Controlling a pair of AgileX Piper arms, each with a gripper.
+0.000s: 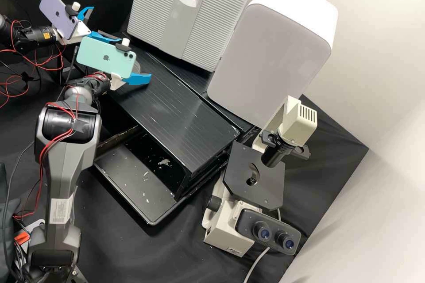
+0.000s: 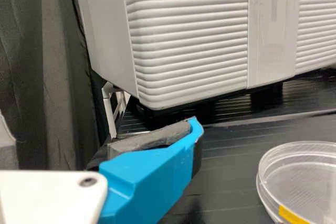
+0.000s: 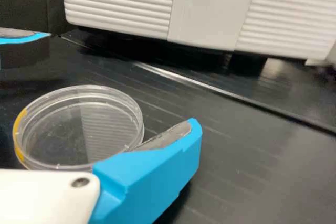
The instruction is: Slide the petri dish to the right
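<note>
Petri dish (image 3: 79,127) sits beside right pincer (image 3: 176,132), which is wide open and empty; ribbed white appliance (image 3: 210,9) behind.

A clear, round petri dish (image 3: 79,127), lid on, with a yellow mark at its rim, lies flat on the black ribbed table (image 3: 236,145), near the front of a white ribbed machine (image 3: 131,3).

clear plastic petri dish (image 3: 79,127), glossy blk bench (image 3: 252,145)
</note>
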